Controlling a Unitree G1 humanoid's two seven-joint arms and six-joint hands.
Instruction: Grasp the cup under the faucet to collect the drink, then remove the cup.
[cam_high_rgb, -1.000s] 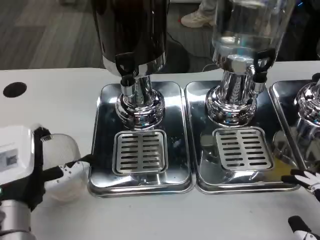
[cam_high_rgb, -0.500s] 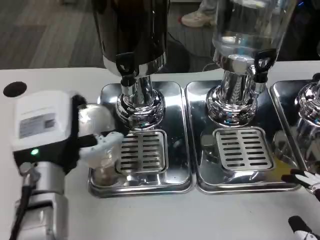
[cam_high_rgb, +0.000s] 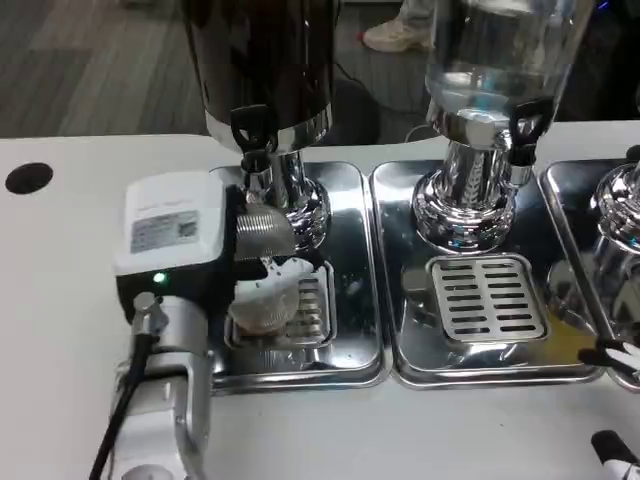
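Left hand (cam_high_rgb: 215, 250), fingers closed around the clear cup (cam_high_rgb: 262, 285), holds it over the left tray's grille (cam_high_rgb: 318, 312), directly beneath the dark dispenser's faucet (cam_high_rgb: 252, 135), so poured drink lands inside.

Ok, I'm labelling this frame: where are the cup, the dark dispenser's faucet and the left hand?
cup (cam_high_rgb: 262, 300), head view, clear side wall.
faucet (cam_high_rgb: 252, 135), head view, black tap handle.
left hand (cam_high_rgb: 178, 235), head view, white back.
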